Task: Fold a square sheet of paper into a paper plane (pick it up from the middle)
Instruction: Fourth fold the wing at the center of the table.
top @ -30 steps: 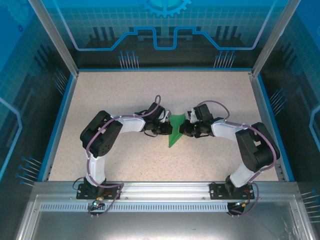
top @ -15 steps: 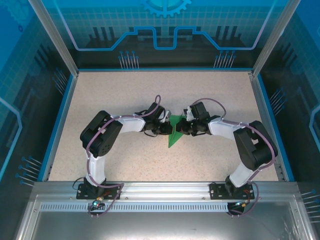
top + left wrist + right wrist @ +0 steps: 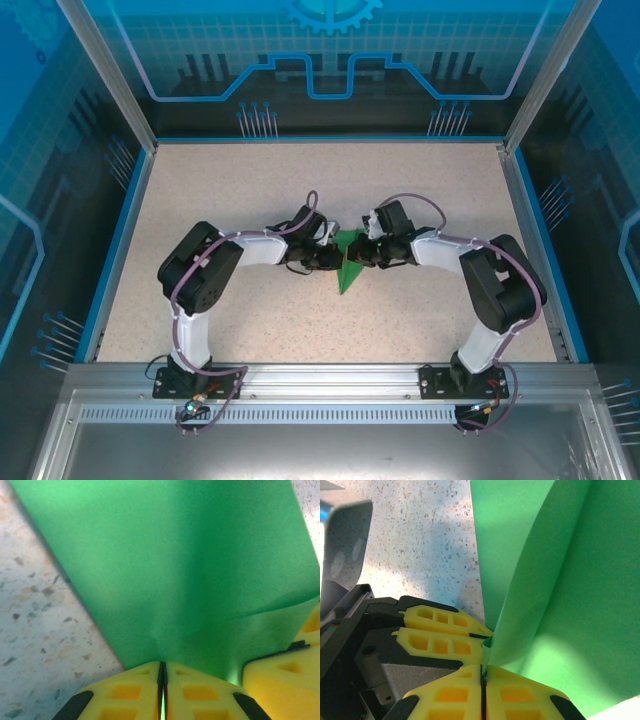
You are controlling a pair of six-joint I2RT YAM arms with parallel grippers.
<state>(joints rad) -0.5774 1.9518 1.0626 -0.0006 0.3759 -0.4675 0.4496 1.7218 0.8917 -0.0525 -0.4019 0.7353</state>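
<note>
**Item 1. Thin bright green paper sheet** (image 3: pixel 349 262). Partly folded. From above it shows as a narrow wedge at the middle of the worktop, with the broad end toward the far side and the tip toward the near edge. The wrist views show sloping panels and a soft crease running toward the pinch points. Whether the tip rests on the surface cannot be told.

**Item 2. Left end effector** (image 3: pixel 162 672), yellow ribbed fingers. Closed on the green paper sheet, with a sliver of green between the jaws.

**Item 3. Right end effector** (image 3: pixel 483 672), matching yellow fingers. Closed on the same sheet from the opposite side, just beside the left one.

**Item 4. Speckled beige worktop** (image 3: pixel 250 200), blue-rimmed. It lies under the work.

**Step in hand (judged).** A fold is being formed or tightened, with both pinches close together on one edge.

**Handling notes.**
- Move the two arms in step, because pinches this close leave little slack and any pull apart would likely tear thin paper.
- Bring the panels together along the existing crease and match the edges before pressing.
- Set the fold flat against the worktop.
- Release only once the crease holds.
</note>
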